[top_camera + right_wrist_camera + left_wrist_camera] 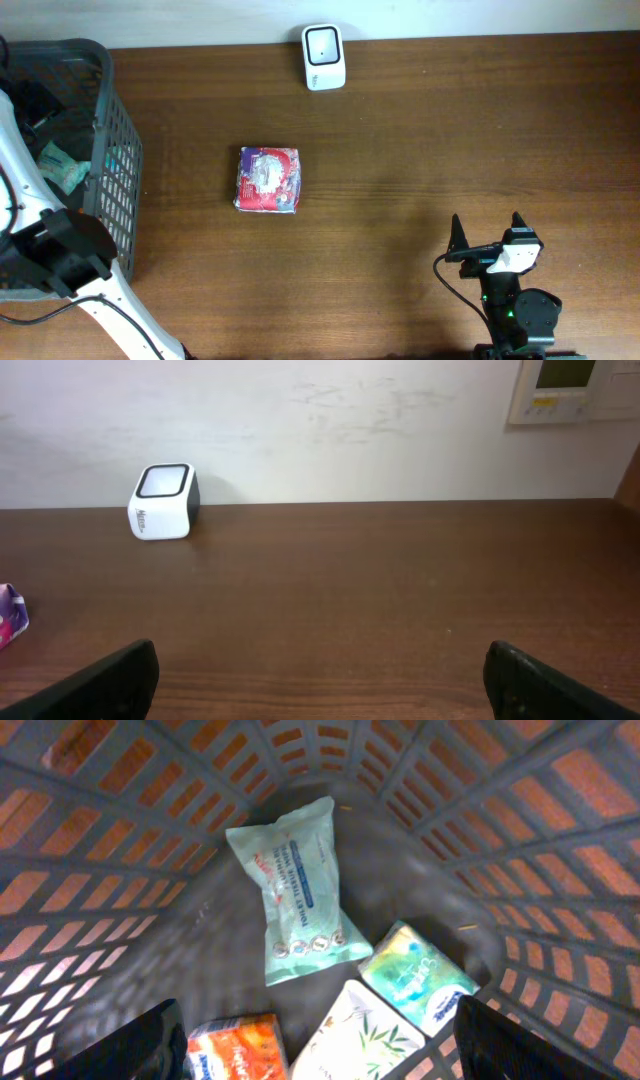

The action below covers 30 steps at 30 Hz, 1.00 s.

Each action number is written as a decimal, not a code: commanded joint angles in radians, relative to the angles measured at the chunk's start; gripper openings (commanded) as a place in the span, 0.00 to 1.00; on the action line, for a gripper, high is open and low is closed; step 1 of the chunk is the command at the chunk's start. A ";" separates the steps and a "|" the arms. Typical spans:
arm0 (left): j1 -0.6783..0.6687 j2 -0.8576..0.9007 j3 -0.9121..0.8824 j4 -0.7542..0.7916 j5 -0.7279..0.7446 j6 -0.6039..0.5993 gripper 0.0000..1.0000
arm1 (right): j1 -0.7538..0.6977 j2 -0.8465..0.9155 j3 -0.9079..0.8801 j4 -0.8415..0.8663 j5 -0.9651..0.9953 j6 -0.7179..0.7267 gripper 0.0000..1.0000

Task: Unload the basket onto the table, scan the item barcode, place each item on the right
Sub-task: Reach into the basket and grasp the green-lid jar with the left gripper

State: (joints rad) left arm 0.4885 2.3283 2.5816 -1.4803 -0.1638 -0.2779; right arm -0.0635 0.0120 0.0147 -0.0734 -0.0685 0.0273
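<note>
Left tool (325, 1045) hangs in the basket (520, 840), spread wide and empty, over the pale green wipes pack (296, 900) at frame centre; best lower straight, pinch its long edges, then face the scanner (323, 57); right tool (320, 680) gapes empty

Ahead of the left jaws the grey basket (520, 810) holds a mint-green pack (297, 890), a teal pack (418, 975), an orange pack (238, 1048) and a white leaf-printed pack (362, 1035). Ahead of the right jaws the scanner (163, 501) is white, black-topped.

scanner (163, 502) label, pack (298, 890) print, both unreadably blurred
</note>
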 commanded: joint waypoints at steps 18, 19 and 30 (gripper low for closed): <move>0.005 -0.229 0.032 -0.208 0.120 0.060 0.89 | 0.004 -0.006 -0.009 -0.001 0.009 0.011 0.99; 0.005 -0.275 -0.043 -0.208 0.119 0.063 0.90 | 0.005 -0.006 -0.009 -0.001 0.009 0.011 0.99; 0.023 -0.482 -0.804 0.112 -0.098 -0.091 0.92 | 0.005 -0.006 -0.009 -0.001 0.009 0.011 0.99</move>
State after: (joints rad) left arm 0.4927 1.8511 1.8999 -1.4357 -0.2291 -0.3412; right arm -0.0635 0.0120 0.0147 -0.0734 -0.0685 0.0280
